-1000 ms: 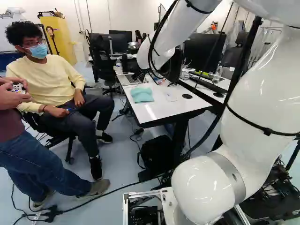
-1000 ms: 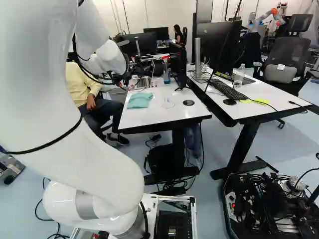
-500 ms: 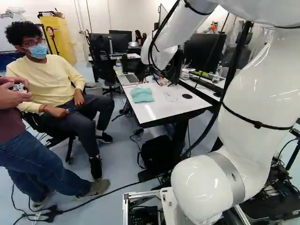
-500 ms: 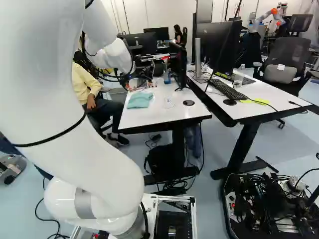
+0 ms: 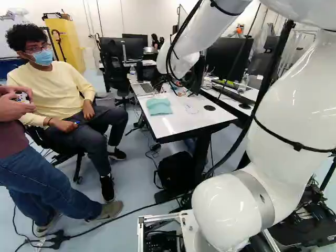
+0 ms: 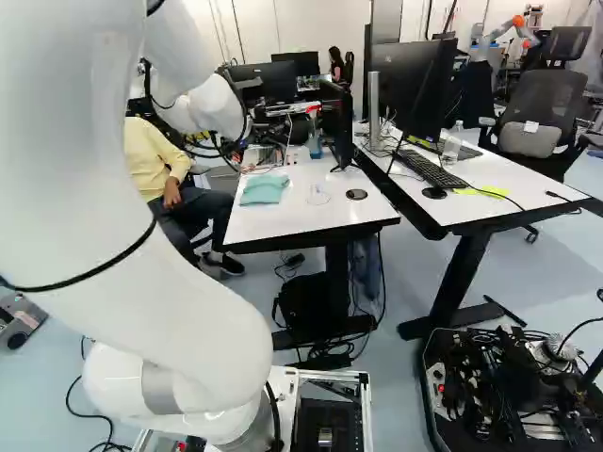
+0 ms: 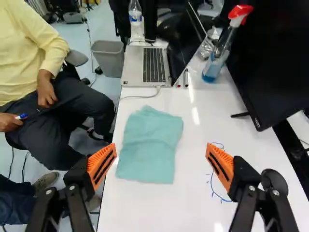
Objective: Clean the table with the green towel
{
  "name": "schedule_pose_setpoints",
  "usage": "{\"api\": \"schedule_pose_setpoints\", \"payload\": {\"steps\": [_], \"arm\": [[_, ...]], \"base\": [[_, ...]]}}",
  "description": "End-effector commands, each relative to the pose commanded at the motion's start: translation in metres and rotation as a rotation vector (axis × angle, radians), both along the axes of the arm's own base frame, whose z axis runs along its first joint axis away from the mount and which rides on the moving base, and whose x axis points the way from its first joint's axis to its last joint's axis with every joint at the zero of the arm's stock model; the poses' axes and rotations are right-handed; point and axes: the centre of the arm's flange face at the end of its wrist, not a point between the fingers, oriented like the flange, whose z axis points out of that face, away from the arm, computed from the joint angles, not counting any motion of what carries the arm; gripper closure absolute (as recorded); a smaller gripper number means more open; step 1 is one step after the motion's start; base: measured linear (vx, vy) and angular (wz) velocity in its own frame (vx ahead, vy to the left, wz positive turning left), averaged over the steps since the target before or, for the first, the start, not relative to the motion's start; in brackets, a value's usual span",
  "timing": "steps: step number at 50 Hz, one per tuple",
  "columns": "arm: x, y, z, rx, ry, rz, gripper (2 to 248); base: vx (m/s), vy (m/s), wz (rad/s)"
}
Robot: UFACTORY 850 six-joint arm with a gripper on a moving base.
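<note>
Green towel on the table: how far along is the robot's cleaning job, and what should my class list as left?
Nothing looks done: a blue line shows on the white table. Nothing is in hand: the fingers stand open, and the green towel lies flat. Left, most likely: grip the towel, then wipe.

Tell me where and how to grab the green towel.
Best, I'd judge, from straight above: lower the open fingers either side of the middle of the green towel, then close so the cloth bunches between them. It lies low and flat on the white table, offering no upright side or handle to grip.
</note>
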Motion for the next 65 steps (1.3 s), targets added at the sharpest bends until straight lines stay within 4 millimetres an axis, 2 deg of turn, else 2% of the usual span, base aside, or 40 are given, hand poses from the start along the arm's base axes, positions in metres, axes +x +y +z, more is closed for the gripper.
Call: {"api": "schedule_pose_setpoints", "payload": {"steps": [12,25,65], "arm": [[-0.011,0.017,0.008,0.041,-0.117,0.036,3],[-0.019,0.031,0.005,0.128,-0.190,0.010,3],[-0.015,0.027,-0.043,0.332,-0.025,-0.261,3]], "base": [[0.000,0.000,0.000],[0.000,0.000,0.000],[0.000,0.000,0.000]]}}
